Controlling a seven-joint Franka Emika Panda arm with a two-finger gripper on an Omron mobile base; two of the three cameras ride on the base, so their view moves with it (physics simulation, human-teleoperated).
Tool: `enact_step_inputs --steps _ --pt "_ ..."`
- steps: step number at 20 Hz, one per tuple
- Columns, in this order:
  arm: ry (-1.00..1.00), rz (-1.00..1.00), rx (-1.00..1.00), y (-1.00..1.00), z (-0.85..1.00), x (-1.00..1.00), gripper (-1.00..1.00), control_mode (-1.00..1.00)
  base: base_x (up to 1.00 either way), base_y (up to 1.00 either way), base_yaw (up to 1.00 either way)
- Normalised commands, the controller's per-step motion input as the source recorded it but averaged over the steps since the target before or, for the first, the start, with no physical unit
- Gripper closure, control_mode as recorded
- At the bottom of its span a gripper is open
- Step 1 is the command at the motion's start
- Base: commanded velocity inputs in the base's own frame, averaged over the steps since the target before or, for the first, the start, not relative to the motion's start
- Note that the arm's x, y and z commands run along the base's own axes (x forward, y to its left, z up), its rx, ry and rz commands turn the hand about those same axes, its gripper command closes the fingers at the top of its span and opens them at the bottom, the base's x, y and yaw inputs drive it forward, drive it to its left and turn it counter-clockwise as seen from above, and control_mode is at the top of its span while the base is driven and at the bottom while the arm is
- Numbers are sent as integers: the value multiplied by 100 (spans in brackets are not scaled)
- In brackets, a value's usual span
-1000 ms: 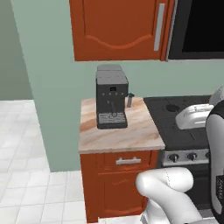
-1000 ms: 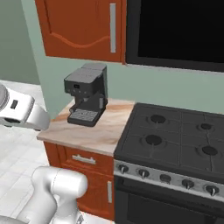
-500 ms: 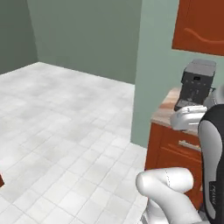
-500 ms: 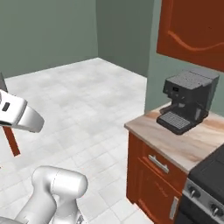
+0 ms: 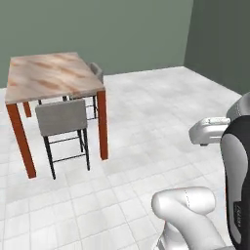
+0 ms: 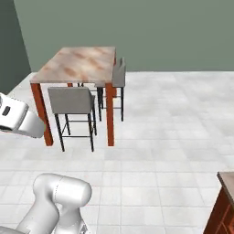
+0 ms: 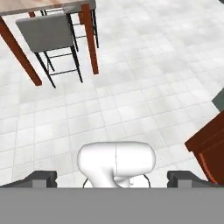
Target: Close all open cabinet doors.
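The fingers [image 7: 41,177] stand wide apart, holding nothing, the hand aimed down over the tiled floor [image 7: 131,100] near the table [image 5: 49,78].

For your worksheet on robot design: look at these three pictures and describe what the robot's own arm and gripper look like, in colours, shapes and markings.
The arm is made of glossy white, rounded, tube-like shells. One upright segment has a dark grey, nearly black side panel with faint small lettering, too small to read. The gripper ends in two small, dark, blocky finger tips. No loose cables can be seen.
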Motion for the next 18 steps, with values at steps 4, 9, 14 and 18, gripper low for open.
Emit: enact_step_inputs --steps 4,9,14,18 --pt "0 0 0 0 0 0 -100 100 -18 9 100" --pt "0 0 0 0 0 0 -100 100 -2 36 94" --pt "0 0 0 0 0 0 -100 100 -8 51 94" --pt "0 0 0 0 0 0 -100 100 -17 46 98"
